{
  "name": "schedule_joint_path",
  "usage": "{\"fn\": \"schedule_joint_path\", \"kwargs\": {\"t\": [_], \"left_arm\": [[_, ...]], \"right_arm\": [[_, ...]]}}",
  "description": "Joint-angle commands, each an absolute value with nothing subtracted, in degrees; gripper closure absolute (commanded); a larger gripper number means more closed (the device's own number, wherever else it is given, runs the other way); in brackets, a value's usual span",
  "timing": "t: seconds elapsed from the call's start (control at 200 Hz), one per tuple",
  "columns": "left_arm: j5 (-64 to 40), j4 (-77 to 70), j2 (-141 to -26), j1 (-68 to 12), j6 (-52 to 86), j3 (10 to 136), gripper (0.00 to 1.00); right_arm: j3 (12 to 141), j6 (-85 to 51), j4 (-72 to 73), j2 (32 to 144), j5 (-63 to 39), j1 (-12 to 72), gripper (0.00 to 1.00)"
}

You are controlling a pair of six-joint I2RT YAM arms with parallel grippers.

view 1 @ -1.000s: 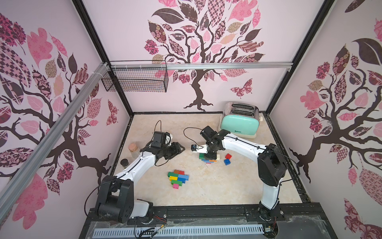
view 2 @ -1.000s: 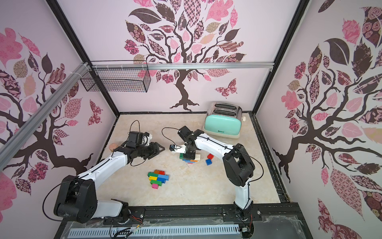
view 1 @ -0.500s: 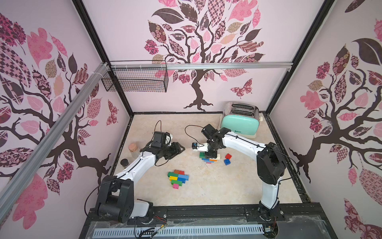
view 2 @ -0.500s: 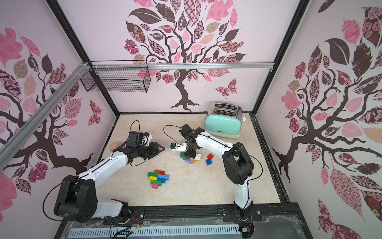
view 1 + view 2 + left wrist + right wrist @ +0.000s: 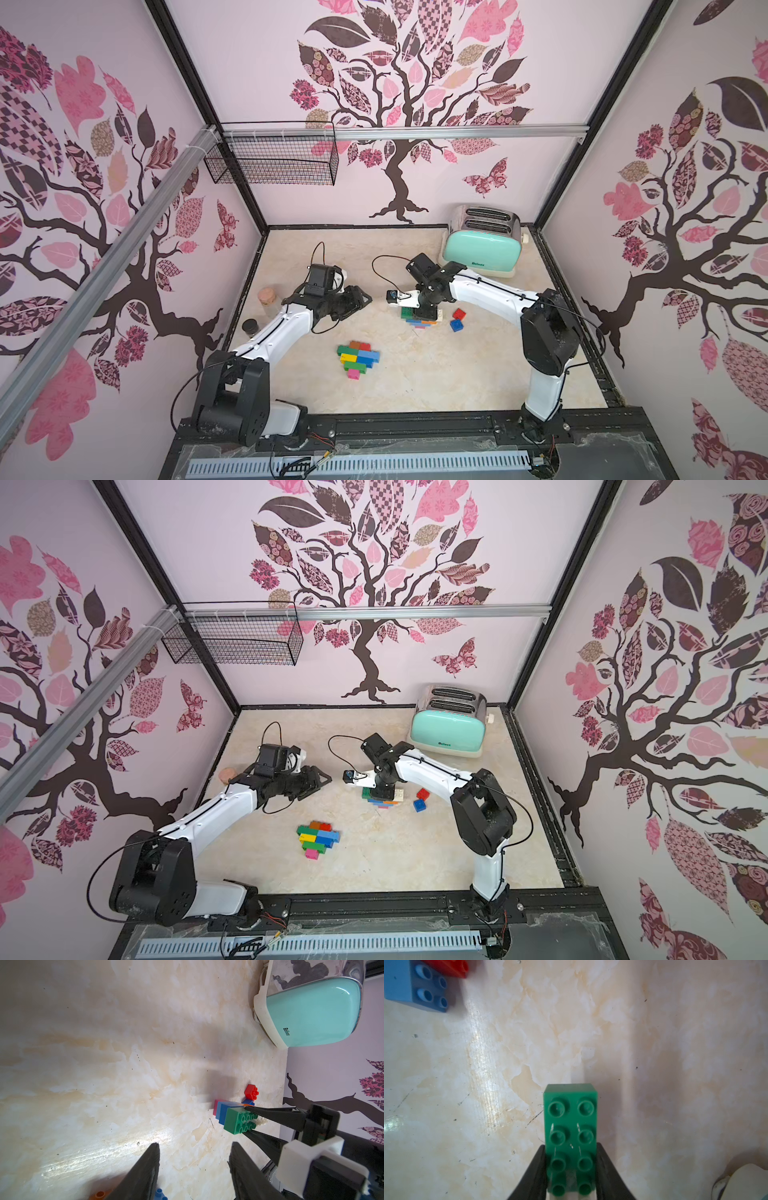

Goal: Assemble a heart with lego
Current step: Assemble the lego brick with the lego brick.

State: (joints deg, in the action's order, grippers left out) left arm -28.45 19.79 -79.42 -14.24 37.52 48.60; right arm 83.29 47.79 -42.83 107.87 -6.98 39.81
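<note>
While the marbled table [image 5: 478, 374] spreads out between the papered walls, a mint toaster [image 5: 482, 249] stands at its far right, the largest thing on it. Both arms reach in from the near edge towards the middle.

The left gripper [image 5: 360, 300] hangs over bare table left of centre. Its fingers are parted a moderate way and there is nothing between them, as the left wrist view [image 5: 194, 1147] shows. The right gripper [image 5: 428, 309] points down just right of it, its fingers closed on the long sides of a green brick [image 5: 571, 1118]. That brick is oblong with eight studs, and most of it juts out past the fingertips [image 5: 538, 1159].

Nearer the front, well apart from both grippers, the lego heart [image 5: 358, 357] lies flat. It is a patch of green, yellow, blue, red and brown bricks with a pink one at its near point.

A small upright lego stack [image 5: 420, 322] sits directly under the right gripper, made up of blue, orange, pink and white pieces. In the left wrist view the green brick [image 5: 234, 1121] is held at the top of the stack's left end. Whether it touches the stack, I cannot tell.

Just right of the stack lie a single red brick [image 5: 459, 313] and, nearer, a blue brick [image 5: 456, 325], close beside each other.
</note>
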Motion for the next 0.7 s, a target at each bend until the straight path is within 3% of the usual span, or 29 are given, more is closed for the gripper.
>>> {"fn": "schedule_joint_path", "kwargs": {"t": [0.0,0.695], "left_arm": [[-27.4,19.8,-78.2,-13.9,36.9,47.9,0.43],[-27.9,19.7,-76.8,-13.4,37.1,47.6,0.43]], "right_arm": [[82.8,46.8,-49.2,111.6,-8.2,39.6,0.71],[81.1,44.7,-46.5,113.4,0.0,41.6,0.70]]}}
